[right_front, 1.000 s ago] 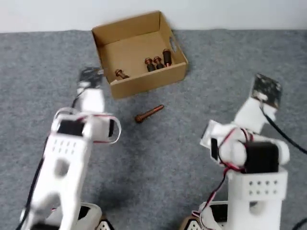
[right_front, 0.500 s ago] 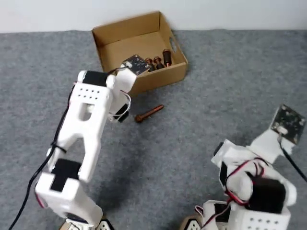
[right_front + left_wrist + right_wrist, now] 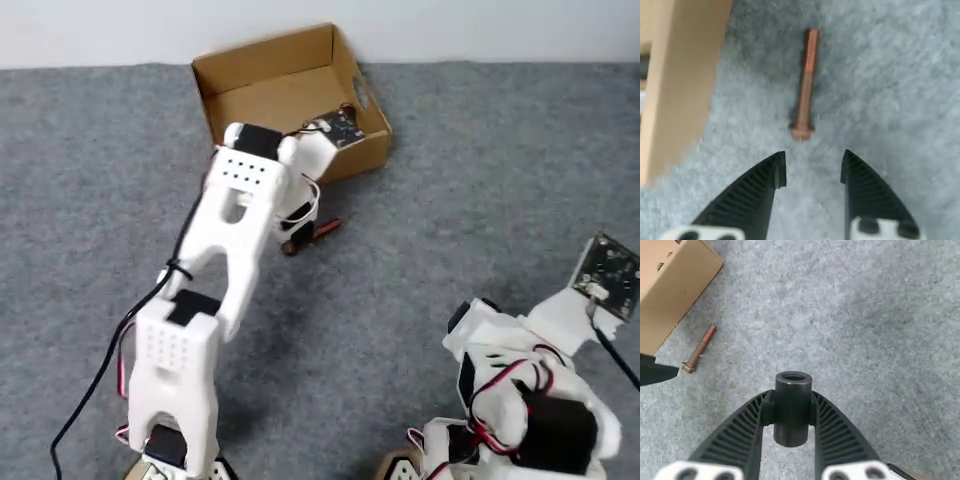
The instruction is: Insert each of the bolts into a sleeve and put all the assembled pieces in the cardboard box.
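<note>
A copper bolt lies on the grey carpet, its head toward my left gripper. That gripper is open and hangs just short of the head, with nothing between its fingers. In the high view the left arm stretches over the bolt, close to the front wall of the cardboard box. My right gripper is shut on a black sleeve, held upright with its bore showing, well away from the bolt. The right arm sits folded at the near right.
The box wall stands right beside the bolt on one side. The left arm's wrist hides part of the box interior in the high view. Open carpet lies between the box and the right arm.
The left arm swung from the left side forward and right, ending over the bolt by the box. The right arm drew back toward the near edge with the sleeve.
</note>
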{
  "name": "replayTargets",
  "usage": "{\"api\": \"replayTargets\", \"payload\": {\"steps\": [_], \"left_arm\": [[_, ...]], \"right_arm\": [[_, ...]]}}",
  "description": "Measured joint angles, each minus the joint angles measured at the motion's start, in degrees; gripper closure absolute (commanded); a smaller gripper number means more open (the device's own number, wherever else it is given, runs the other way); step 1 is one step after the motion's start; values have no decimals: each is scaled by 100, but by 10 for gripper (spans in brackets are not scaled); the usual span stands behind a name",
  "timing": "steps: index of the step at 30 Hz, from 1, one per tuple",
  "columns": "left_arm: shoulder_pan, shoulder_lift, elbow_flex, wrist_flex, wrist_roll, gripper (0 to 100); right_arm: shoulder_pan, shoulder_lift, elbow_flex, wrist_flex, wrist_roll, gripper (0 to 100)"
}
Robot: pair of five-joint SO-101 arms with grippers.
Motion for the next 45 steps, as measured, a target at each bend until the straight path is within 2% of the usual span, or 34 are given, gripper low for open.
{"api": "replayTargets", "payload": {"steps": [13,16,19,25,29,33,39,45], "left_arm": [[35,2092,-1811,97,0,818],[62,2391,-2031,220,0,876],[123,2488,-2119,308,0,988],[220,2435,-2066,343,141,996],[255,2057,-1530,290,712,996],[325,1310,-448,281,1319,996],[510,-475,1653,281,2541,996],[510,-2505,3218,281,3991,996]], "right_arm": [[0,-18,0,0,0,991],[0,-18,0,0,0,991],[0,-18,0,0,0,991],[0,-18,0,0,0,991],[0,-18,0,0,0,991],[0,-18,0,0,0,991],[0,-18,0,0,0,991],[0,-18,0,0,0,991]]}}
